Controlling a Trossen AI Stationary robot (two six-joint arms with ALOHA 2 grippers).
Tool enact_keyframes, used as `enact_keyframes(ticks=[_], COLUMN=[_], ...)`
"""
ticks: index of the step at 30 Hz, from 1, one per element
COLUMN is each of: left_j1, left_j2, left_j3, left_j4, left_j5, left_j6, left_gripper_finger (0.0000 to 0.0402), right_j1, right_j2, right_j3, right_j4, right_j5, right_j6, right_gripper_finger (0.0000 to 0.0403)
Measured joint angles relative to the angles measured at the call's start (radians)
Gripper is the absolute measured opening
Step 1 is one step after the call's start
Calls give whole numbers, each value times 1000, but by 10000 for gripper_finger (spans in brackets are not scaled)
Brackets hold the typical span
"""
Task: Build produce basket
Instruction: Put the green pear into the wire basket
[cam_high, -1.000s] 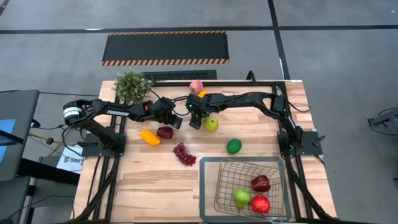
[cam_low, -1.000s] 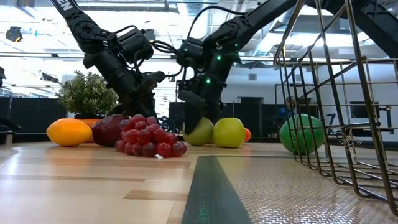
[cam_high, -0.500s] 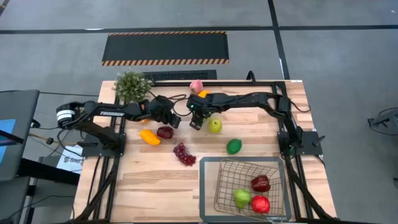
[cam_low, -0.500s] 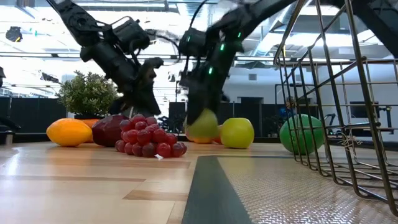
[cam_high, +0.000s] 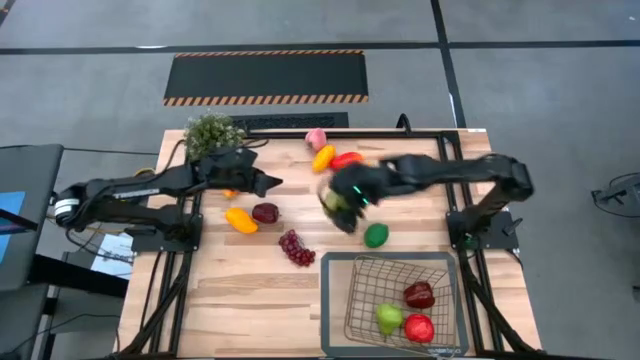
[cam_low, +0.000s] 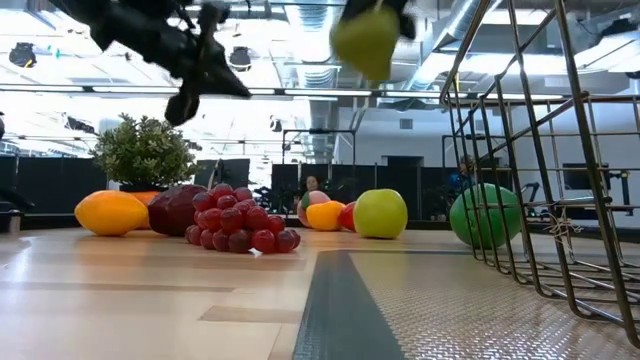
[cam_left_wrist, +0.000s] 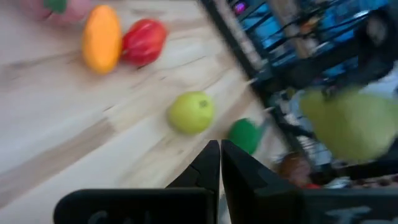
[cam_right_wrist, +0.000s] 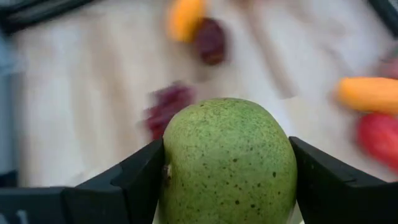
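My right gripper (cam_high: 340, 208) is shut on a speckled green pear (cam_right_wrist: 229, 163) and holds it high over the table's middle, left of the green lime (cam_high: 376, 235). The pear also shows in the low view (cam_low: 368, 40). The wire basket (cam_high: 345, 300) at the near right holds a green pear (cam_high: 388, 318), a red pepper (cam_high: 419, 294) and a red apple (cam_high: 419, 327). A green apple (cam_low: 380, 213) rests on the table under the raised arm. My left gripper (cam_high: 262, 183) is shut and empty, in the air above the dark red fruit (cam_high: 265, 212). My right gripper pinches the pear's two opposite sides (cam_right_wrist: 168, 171) between its two fingers (cam_right_wrist: 134, 177), which slant down from the table's right. The pear is lifted clear of the table, well above the other fruit.
Purple grapes (cam_high: 296, 247) and an orange pepper (cam_high: 240, 220) lie left of centre. A pink peach (cam_high: 316, 138), a yellow-orange pepper (cam_high: 323, 157) and a red pepper (cam_high: 346, 160) lie near the far edge, well to the right of the potted plant (cam_high: 212, 135).
My right gripper has lifted the green pear off the table, high up, and carried it toward the near right, toward the basket. My left gripper has risen and drawn back toward the table's left edge, staying shut. The green apple has shifted a little to the right.
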Motion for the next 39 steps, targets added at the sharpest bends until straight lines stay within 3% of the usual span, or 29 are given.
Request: enact_keyframes(ticks=[7,15,20,30,39], left_j1=[-48,-110,-144,-199,-204], left_j2=[-107,-124,-124,-124,-124], left_j3=[0,0,0,0,0], left_j4=[-12,-22,-46,-64,-66], left_j5=[-38,-81,-91,-173,-187], left_j6=[-41,-88,-103,-115,-126], left_gripper_finger=[2,2,2,2,2], right_j1=[338,599,659,700,689], right_j2=[-82,49,150,243,213], right_j3=[1,-1,0,-11,-223], right_j4=[-98,-138,-133,-111,125], right_j5=[66,140,173,236,250], right_j6=[168,388,497,533,532], right_gripper_finger=[292,292,292,292,292])
